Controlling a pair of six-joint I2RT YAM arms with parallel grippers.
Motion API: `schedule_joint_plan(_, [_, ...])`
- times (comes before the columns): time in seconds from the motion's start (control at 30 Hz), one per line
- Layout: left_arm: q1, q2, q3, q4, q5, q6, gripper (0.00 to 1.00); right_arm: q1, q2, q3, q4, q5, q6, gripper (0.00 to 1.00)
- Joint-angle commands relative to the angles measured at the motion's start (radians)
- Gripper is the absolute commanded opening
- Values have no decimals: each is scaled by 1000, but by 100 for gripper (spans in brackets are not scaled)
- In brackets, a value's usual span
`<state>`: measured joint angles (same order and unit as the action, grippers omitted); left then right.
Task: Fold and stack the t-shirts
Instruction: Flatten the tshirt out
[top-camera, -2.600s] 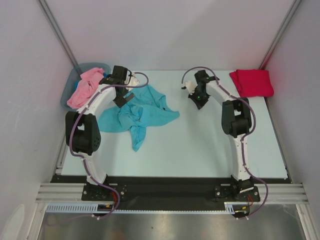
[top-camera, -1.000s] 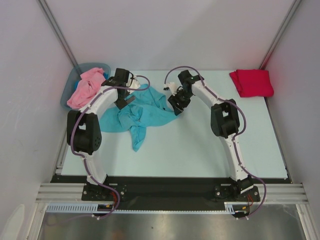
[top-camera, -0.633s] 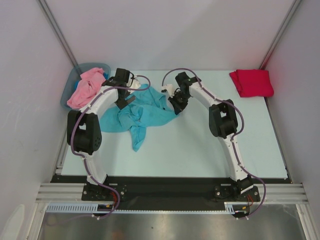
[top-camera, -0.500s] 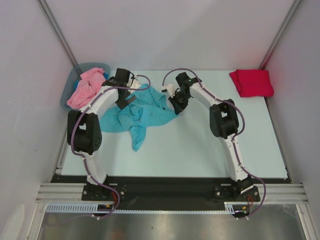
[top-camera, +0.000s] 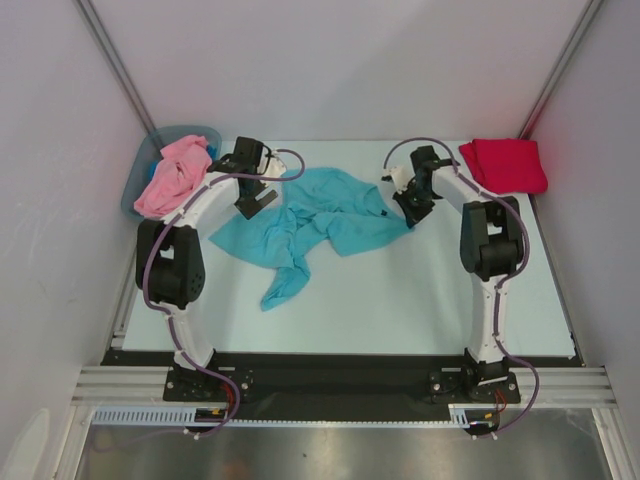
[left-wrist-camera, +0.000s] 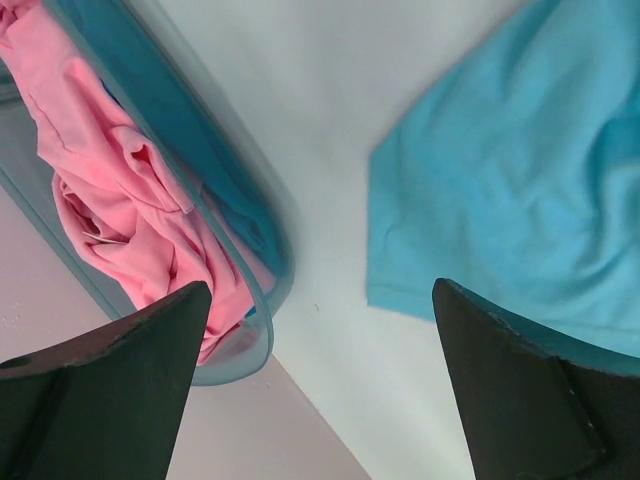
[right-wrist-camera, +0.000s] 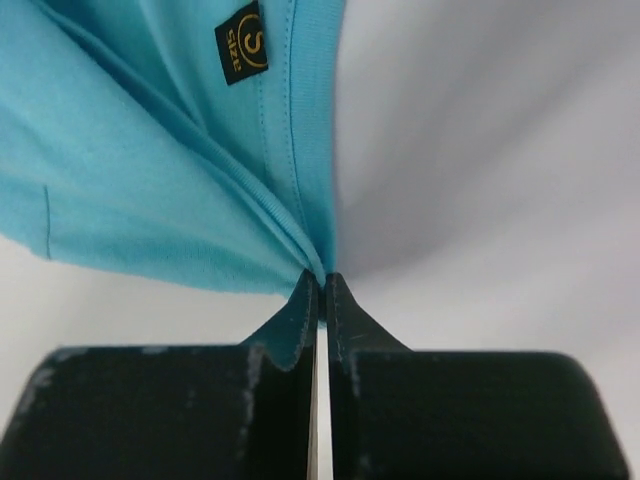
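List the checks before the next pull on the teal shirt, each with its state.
1. Right pincer shut on the teal shirt edge: ok.
2. Left pincer gripping the shirt: not ok; open over the table, holding nothing.
3. Shirt lying flat: not ok; bunched, one part trailing toward the near edge.
4. Red shirt apart from the teal one: ok; folded at the far right corner.
5. Pink shirt out of the way: ok; in the bin.
6. Shirt right side out: cannot tell.
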<state>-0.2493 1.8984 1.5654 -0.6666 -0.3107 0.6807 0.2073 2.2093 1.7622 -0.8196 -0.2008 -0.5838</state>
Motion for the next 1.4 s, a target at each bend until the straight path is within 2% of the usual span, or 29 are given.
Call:
schedule_joint_plan(0.0, [-15, 7, 15, 24, 16, -1, 100, -75, -65, -79, -32, 156, -73, 0])
schedule_joint_plan(0.3, [-16, 16, 24, 25, 9, 40, 100, -140, -197, -331, -62, 201, -211, 0])
schedule_joint_plan(0.5, [-19, 30, 41, 27, 4, 54, 100, -120, -191, -356, -151, 201, -258, 0])
schedule_joint_plan(0.67, [-25, 36, 42, 25, -1, 62, 100, -88, -197, -374, -177, 267, -318, 0])
schedule_joint_plan(0.7, [-25, 37, 42, 25, -1, 62, 100, -83, -198, -366, -181, 261, -327, 11])
schedule_joint_plan(0.8, [-31, 36, 42, 25, 4, 54, 100, -77, -214, -273, -184, 196, -309, 56])
schedule_joint_plan(0.83, [-34, 37, 42, 25, 10, 49, 100, -69, -214, -203, -175, 152, -279, 59])
schedule_joint_plan(0.93, [-41, 44, 48, 25, 21, 39, 100, -62, -192, -68, -153, 100, -179, 60])
schedule_joint_plan(0.97, [-45, 48, 51, 27, 24, 39, 100, -59, -168, 22, -145, 69, -156, 60])
schedule_joint_plan(1.07, [-62, 67, 65, 25, 33, 37, 100, -42, -128, 132, -87, 41, -61, 60])
schedule_joint_plan(1.2, [-76, 116, 105, 21, 58, 20, 100, -8, 27, 345, -46, 52, -1, 59])
schedule_joint_plan(1.37, [-77, 183, 163, 12, 90, -27, 100, 35, 177, 491, -49, 49, 29, 59])
